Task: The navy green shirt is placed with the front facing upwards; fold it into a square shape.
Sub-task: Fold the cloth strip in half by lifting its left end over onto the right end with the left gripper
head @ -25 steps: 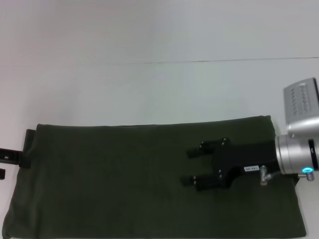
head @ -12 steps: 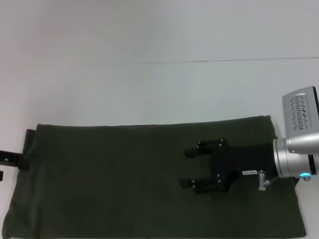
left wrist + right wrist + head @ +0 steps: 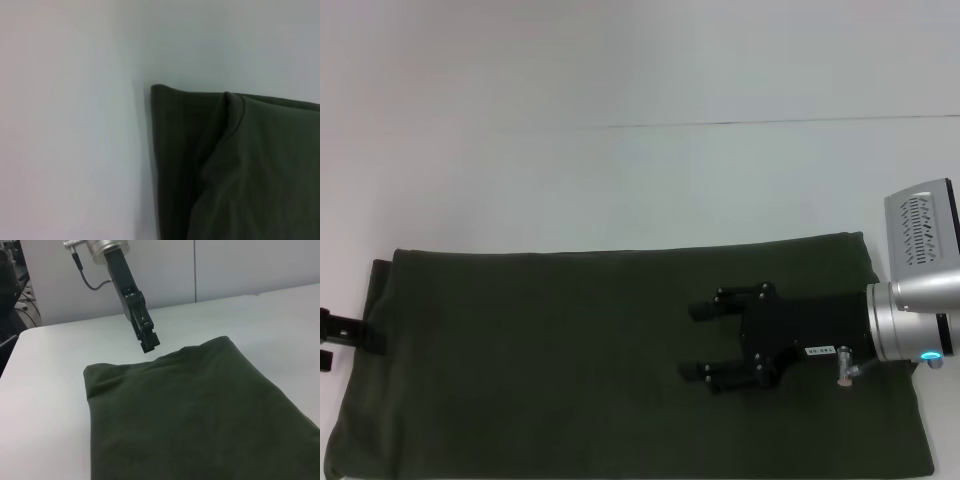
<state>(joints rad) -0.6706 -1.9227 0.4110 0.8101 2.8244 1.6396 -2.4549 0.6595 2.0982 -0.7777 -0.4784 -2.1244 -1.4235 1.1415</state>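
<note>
The navy green shirt (image 3: 570, 360) lies flat on the white table (image 3: 620, 180), folded into a long rectangle; no print shows. My right gripper (image 3: 690, 342) hovers open over the shirt's right part, fingers pointing left, nothing between them. My left gripper (image 3: 332, 345) pokes in at the shirt's left edge, its two black fingers apart and empty. The right wrist view shows the shirt (image 3: 190, 415) with the left gripper (image 3: 148, 344) hanging just above its far edge. In the left wrist view a folded corner of the shirt (image 3: 250, 165) rests on the table.
White table surface (image 3: 640, 70) stretches beyond the shirt, with a thin seam line (image 3: 770, 122) across it. In the right wrist view a pale wall (image 3: 225, 265) stands behind the table, and dark equipment (image 3: 10, 275) sits off its far side.
The right gripper has slid a little leftward over the shirt and its wrist has turned slightly. The left gripper has shifted a little toward the near side at the shirt's left edge.
</note>
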